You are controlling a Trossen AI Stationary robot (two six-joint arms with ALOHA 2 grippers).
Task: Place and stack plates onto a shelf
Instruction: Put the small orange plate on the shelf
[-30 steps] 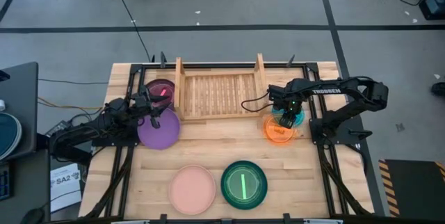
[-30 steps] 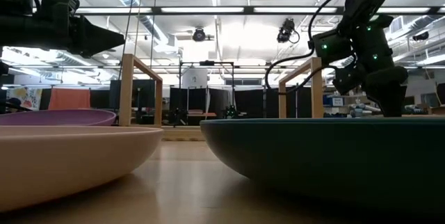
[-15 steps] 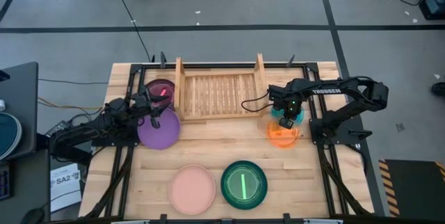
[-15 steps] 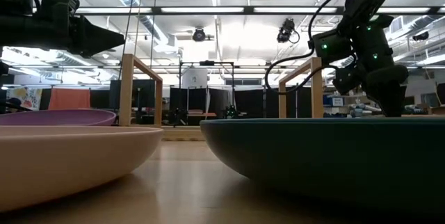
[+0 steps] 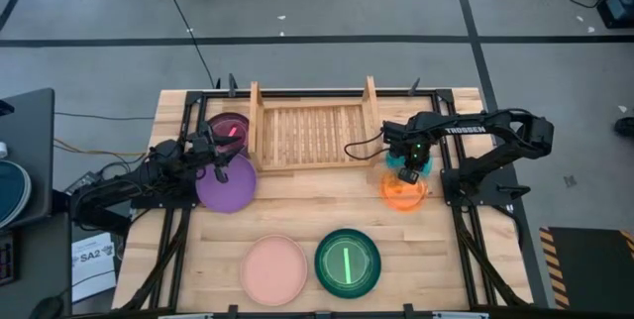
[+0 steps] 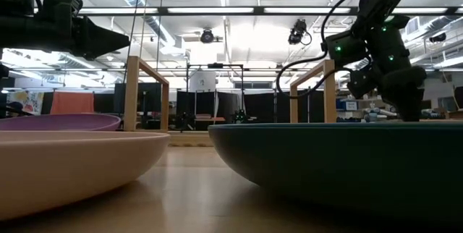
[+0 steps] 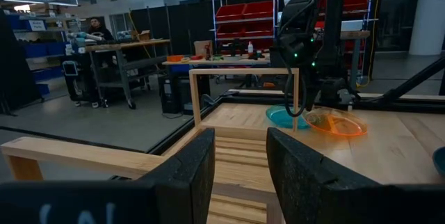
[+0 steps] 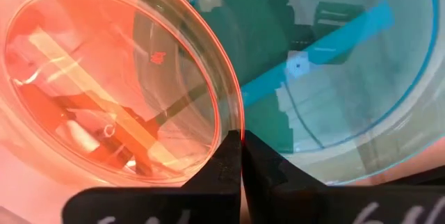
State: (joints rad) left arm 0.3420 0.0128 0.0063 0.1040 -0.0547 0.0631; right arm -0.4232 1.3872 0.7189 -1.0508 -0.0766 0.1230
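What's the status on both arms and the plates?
Right gripper shut on orange plate rim, beside cyan plate. Left gripper open, over purple plate. Shelf bare, nothing blocking it.

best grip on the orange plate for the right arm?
By the rim, from above, on the edge facing the cyan plate. The orange plate is shallow and thin-walled, so only its lip fits between fingers. The right gripper already looks pinched on that rim in its wrist view, probably the right hold. The shelf lies beside it.
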